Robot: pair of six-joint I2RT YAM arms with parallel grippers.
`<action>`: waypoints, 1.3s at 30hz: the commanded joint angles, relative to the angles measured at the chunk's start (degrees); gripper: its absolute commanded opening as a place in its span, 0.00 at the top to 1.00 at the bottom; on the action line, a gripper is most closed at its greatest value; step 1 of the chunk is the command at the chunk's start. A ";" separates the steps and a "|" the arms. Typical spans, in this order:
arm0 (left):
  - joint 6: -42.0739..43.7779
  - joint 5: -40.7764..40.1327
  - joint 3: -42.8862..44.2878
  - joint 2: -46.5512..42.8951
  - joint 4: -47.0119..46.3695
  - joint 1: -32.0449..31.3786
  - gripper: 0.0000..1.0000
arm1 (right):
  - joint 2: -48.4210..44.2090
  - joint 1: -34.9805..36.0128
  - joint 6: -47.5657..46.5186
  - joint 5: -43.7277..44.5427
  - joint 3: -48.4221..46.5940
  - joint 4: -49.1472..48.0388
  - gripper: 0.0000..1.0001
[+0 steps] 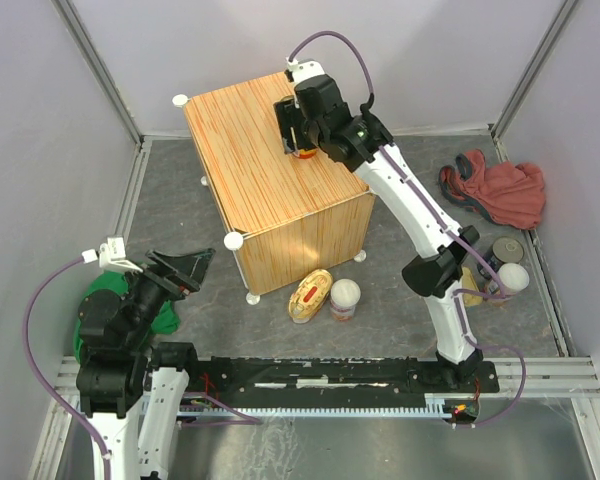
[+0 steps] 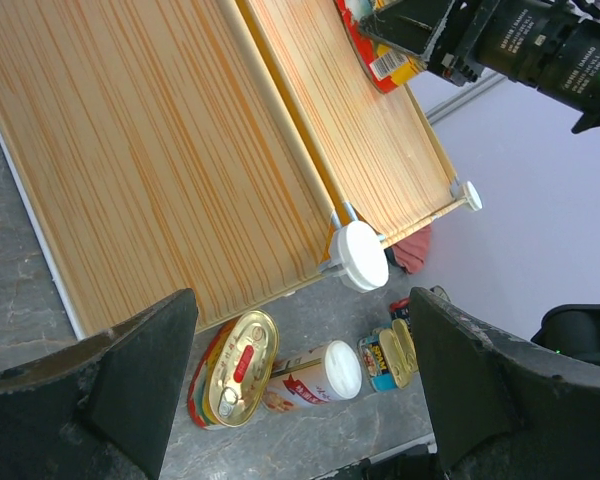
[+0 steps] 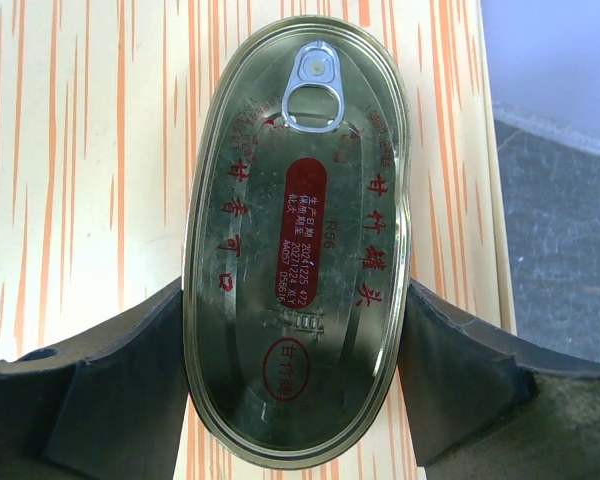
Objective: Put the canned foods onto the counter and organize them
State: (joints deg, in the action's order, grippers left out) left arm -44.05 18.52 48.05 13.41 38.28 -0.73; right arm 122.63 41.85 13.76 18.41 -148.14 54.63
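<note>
Right hand clamped on an oval tin over the counter.

In the right wrist view the tin fills the middle of the frame, its long axis running top to bottom with the pull-tab end at the top. The flat gold lid faces the camera and carries red lettering, a red date patch and a round red stamp. The dark fingers press its two long sides. Under it is the striped wood top, close to the top's right edge. I cannot tell whether the tin touches the wood. In the overhead view this is the upper middle of the frame. At lower left the left hand hangs with its fingers wide apart, holding nothing. A second oval tin lies on the grey floor below the counter, slanting from lower left to upper right, just beside a white-lidded tin.
</note>
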 commanded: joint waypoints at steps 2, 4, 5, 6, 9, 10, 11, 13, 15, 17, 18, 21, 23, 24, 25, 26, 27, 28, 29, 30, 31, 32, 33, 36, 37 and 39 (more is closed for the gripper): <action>-2.25 1.82 -0.94 -0.66 -5.05 0.12 0.07 | 0.89 0.13 -5.44 3.18 -3.72 -10.95 0.90; -2.25 2.06 -1.57 -0.26 -5.85 0.12 0.07 | 2.04 -0.07 -6.04 3.02 -4.24 -12.59 0.87; -2.20 2.17 -1.90 0.08 -6.21 0.12 0.07 | 2.76 -0.23 -6.14 2.43 -4.78 -13.21 0.84; -2.14 2.22 -2.17 0.35 -6.48 0.08 0.07 | 3.54 -0.46 -6.12 1.85 -5.24 -13.82 0.80; -2.00 2.47 -2.93 1.02 -7.53 0.09 0.07 | 5.70 -1.03 -6.19 0.12 -6.36 -15.37 0.60; -2.00 2.48 -3.29 1.20 -7.85 0.12 0.07 | 6.10 -1.09 -6.26 -0.15 -6.37 -16.03 0.52; -1.98 2.54 -3.44 1.33 -8.13 0.12 0.07 | 6.53 -1.14 -6.45 -0.10 -6.30 -16.65 0.44; -2.07 2.61 -3.87 1.58 -8.54 0.11 0.07 | 6.96 -1.30 -6.60 0.73 -6.38 -17.51 0.27; -2.09 2.86 -4.22 1.62 -8.83 0.12 0.07 | 6.46 -1.49 -6.79 1.04 -6.22 -18.06 0.14; -2.24 3.00 -4.72 1.42 -9.13 0.12 0.07 | 5.17 -1.48 -7.40 1.22 -5.74 -18.56 0.06; -2.45 3.11 -4.99 1.30 -9.29 0.07 0.07 | 4.37 -1.48 -7.74 1.27 -5.42 -18.72 0.02; -2.79 3.34 -5.35 1.09 -9.80 0.11 0.07 | 1.80 -1.50 -8.38 1.32 -4.87 -18.18 0.01; -2.71 3.45 -5.29 1.17 -9.87 0.12 0.07 | 0.07 -1.48 -8.30 1.02 -4.52 -17.06 0.01; -2.64 3.54 -5.13 1.18 -9.79 0.12 0.07 | -0.77 -1.50 -7.91 0.97 -4.22 -16.23 0.01; -2.62 3.54 -5.02 1.14 -9.74 0.12 0.07 | -2.01 -1.46 -7.57 0.86 -3.42 -15.05 0.01; -2.66 3.51 -4.91 1.10 -9.76 0.11 0.07 | -3.46 -1.42 -7.09 0.83 -1.78 -14.54 0.01; -2.74 3.59 -4.88 0.97 -9.79 0.08 0.07 | -5.53 -1.35 -6.51 0.79 1.12 -14.50 0.01; -2.79 3.64 -4.90 0.81 -9.75 0.11 0.07 | -8.81 -1.26 -5.87 0.70 4.91 -15.01 0.01; -2.95 3.58 -4.94 0.56 -9.75 0.12 0.07 | -11.30 -0.98 -5.30 0.53 8.71 -15.99 0.01; -3.15 3.59 -4.98 0.30 -9.72 0.07 0.07 | -13.99 -0.79 -4.89 0.47 12.92 -17.23 0.01; -3.37 3.55 -5.06 0.09 -9.77 0.10 0.07 | -16.03 -0.46 -4.62 0.60 16.40 -18.21 0.00; -3.52 3.63 -5.15 -0.17 -9.72 0.18 0.07 | -17.80 -0.06 -4.19 0.65 19.11 -18.66 0.00; -3.62 3.58 -5.09 -0.41 -9.47 0.14 0.07 | -19.15 0.01 -3.73 0.42 21.25 -18.67 0.01; -3.88 3.25 -4.99 -0.82 -8.97 0.12 0.08 | -21.37 0.38 -2.40 -1.14 25.60 -17.94 0.10; -3.97 3.27 -4.99 -0.98 -9.00 0.13 0.08 | -21.86 0.46 -1.91 -1.56 26.79 -17.84 0.16; -4.04 3.11 -4.91 -0.96 -8.95 0.12 0.08 | -22.74 0.48 -0.80 -2.79 29.14 -18.19 0.31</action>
State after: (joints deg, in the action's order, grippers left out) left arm -45.89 20.08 42.68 13.04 31.42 -0.73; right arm 101.21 41.91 10.15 18.00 -122.87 38.61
